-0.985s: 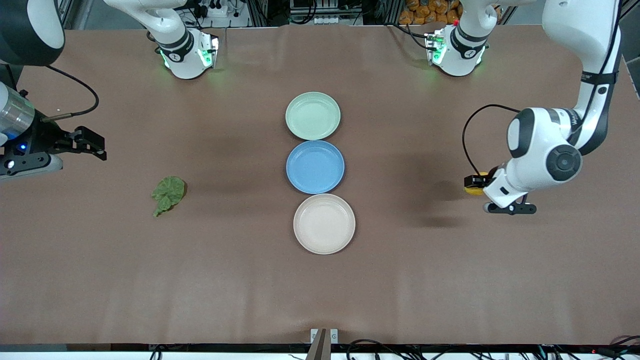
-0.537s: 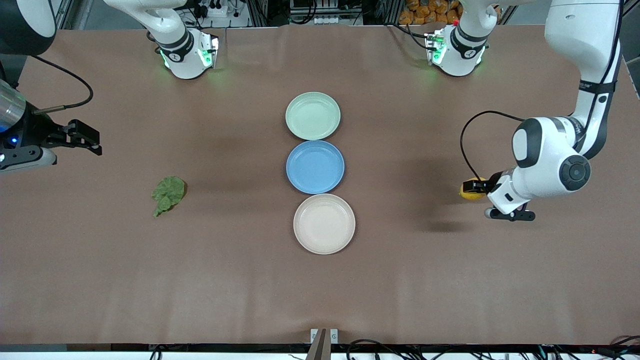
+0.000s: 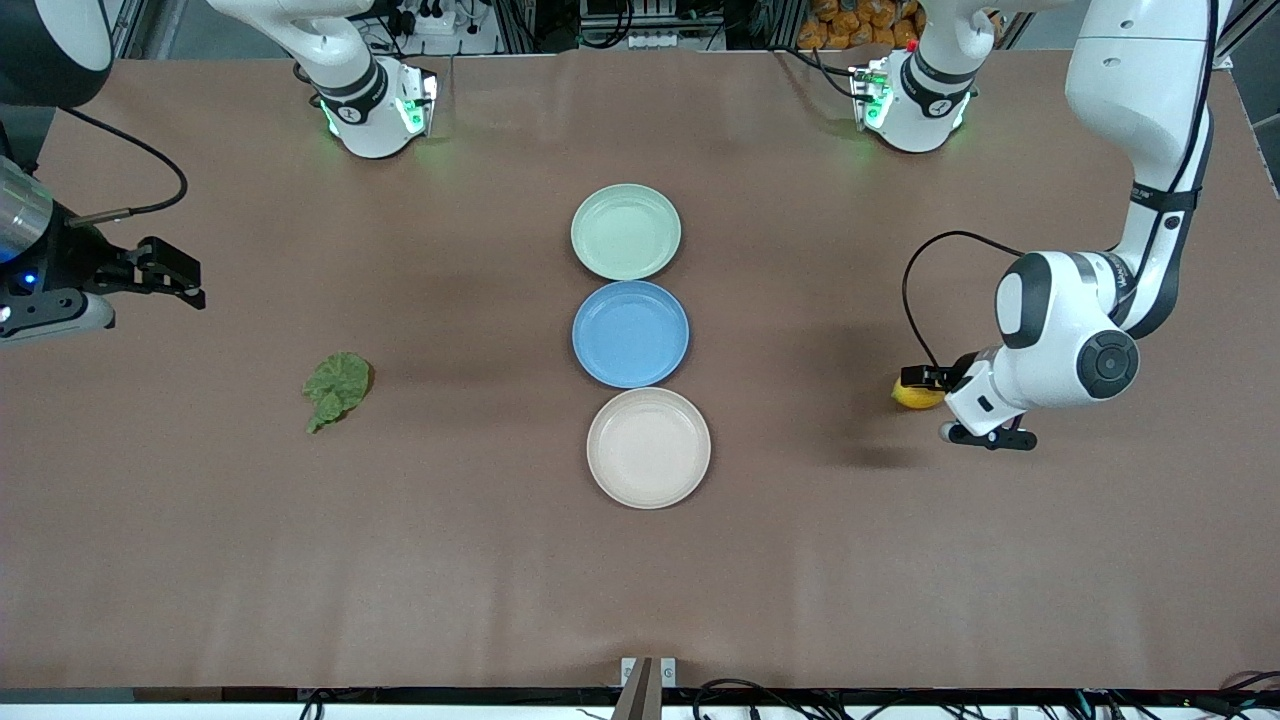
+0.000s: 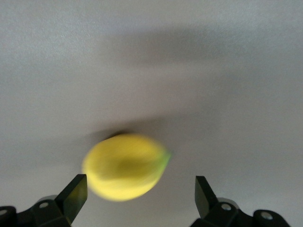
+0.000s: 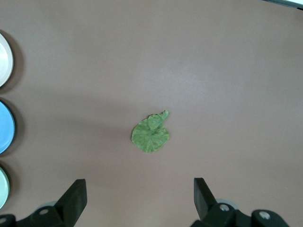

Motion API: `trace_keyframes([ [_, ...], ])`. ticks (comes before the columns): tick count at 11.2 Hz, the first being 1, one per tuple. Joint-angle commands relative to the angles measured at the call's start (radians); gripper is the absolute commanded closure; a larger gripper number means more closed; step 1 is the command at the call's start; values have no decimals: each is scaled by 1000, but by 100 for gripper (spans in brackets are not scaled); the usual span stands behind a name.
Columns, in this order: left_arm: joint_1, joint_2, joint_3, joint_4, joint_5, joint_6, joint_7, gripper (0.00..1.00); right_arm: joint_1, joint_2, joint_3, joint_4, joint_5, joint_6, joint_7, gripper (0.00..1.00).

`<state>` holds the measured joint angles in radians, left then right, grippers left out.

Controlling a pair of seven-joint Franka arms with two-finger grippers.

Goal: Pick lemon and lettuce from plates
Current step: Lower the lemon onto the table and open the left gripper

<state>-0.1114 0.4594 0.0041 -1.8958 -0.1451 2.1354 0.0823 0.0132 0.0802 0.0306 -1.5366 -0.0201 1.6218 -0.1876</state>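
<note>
Both task items now lie off the pale mint plate [image 3: 626,231] and beige-cream plate [image 3: 648,447]: the small oval yellow lemon [image 3: 916,394] rests on the brown tabletop [image 3: 800,560] toward the left arm's end, the wrinkly dark-green lettuce leaf [image 3: 336,388] toward the right arm's end. Compared with a second ago, the left gripper [image 4: 141,191] has spread its fingers and let go of the lemon, which suggests the job is essentially finished. The right gripper [image 3: 186,285], fingers apart, has barely moved.

three plates [image 3: 626,232], one lemon [image 3: 915,394], one lettuce [image 3: 337,388]
</note>
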Motion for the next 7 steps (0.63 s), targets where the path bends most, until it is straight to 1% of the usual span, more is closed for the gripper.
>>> trace_keyframes([
  [1,-11,-27,8,24,-11,-8,20,0,-6,-4,20,32,-3,-25,-10,0],
  [3,-7,-51,8,44,14,-11,19,0,-6,-4,17,45,-3,-37,-10,0],
  [5,-10,-126,11,44,56,-21,10,0,-6,-4,17,50,-3,-39,-10,0],
  [6,-8,-161,11,70,74,-43,8,0,-6,-4,17,50,-3,-40,-10,0],
  [7,-7,-178,13,123,106,-98,7,0,-4,-4,18,50,-1,-49,-6,0],
])
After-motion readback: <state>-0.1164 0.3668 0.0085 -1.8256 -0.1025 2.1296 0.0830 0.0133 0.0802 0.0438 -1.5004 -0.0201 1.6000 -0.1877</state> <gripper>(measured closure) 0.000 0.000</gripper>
